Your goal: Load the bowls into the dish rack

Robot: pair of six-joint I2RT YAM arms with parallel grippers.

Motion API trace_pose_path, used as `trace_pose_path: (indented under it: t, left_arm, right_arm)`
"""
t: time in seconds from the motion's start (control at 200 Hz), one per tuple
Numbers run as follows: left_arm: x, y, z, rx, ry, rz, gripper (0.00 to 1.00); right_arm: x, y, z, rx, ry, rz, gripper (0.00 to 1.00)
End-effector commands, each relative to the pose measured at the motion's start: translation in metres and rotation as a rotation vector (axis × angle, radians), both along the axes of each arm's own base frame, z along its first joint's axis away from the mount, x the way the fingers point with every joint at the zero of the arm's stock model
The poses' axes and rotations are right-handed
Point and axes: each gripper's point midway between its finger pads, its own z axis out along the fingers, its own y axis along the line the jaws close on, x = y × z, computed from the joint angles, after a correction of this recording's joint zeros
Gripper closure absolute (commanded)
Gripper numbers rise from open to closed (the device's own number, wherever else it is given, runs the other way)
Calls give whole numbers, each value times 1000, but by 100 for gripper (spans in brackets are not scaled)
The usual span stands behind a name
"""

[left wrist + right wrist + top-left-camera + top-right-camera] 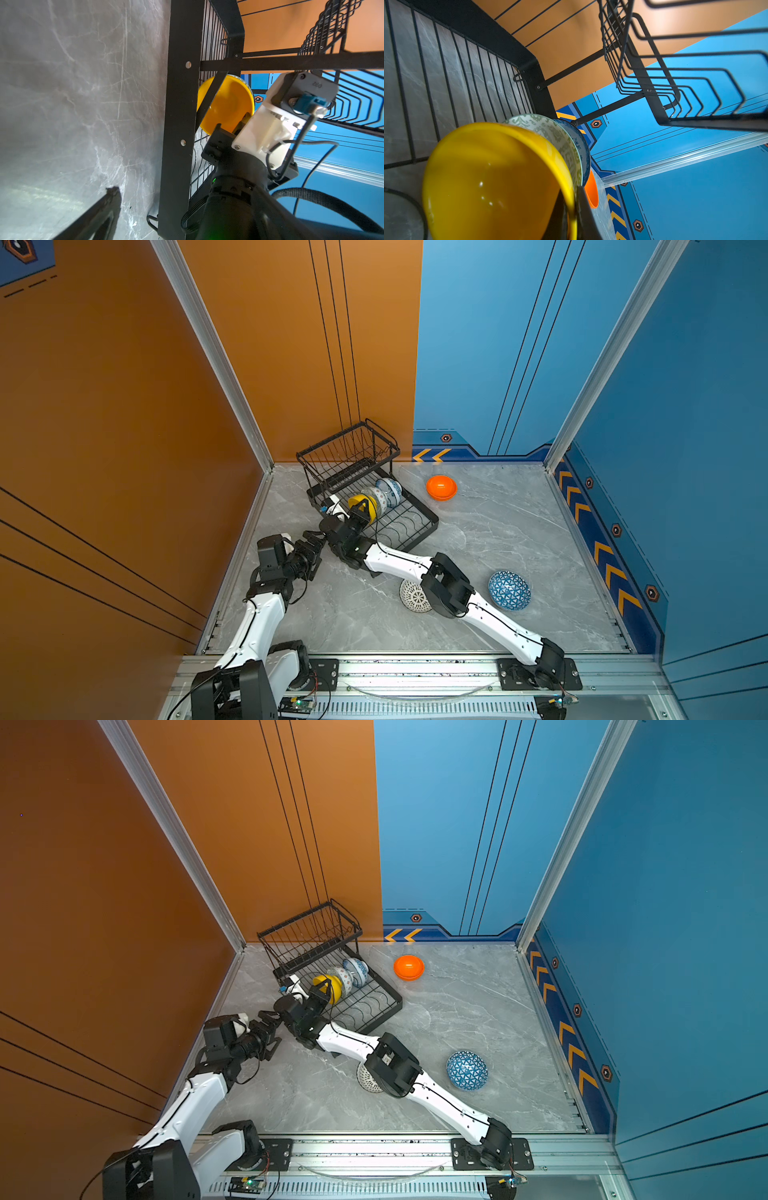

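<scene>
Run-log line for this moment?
right gripper: shut on yellow bowl, at dish rack | left gripper: open | on table: orange bowl, blue triangle bowl, lattice bowl

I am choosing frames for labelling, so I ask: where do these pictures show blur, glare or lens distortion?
Right wrist view: the yellow bowl fills the near field, soft, with small glints; the dish rack wires nearest the lens are blurred. Left wrist view: pale glare on the marble tabletop. In both top views: sharp and evenly lit; the orange bowl carries one bright highlight.
</scene>
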Motion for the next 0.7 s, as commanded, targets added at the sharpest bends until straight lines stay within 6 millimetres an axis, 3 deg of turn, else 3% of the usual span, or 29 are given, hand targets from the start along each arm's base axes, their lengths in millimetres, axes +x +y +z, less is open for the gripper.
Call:
trace_pose_path:
  t: [0.0, 0.39, 0.696]
  left_arm:
    - [2, -17, 19, -9, -67, -101, 2]
    - [3, -15, 19, -4, -66, -97, 2]
    - [3, -15, 19, -1, -68, -96, 2]
  right_arm:
    - [-44, 33, -46, -118, 104, 114, 97]
    - [-42, 29, -23, -30, 132, 135, 97]
    - [-48, 41, -34, -34, 138, 166, 97]
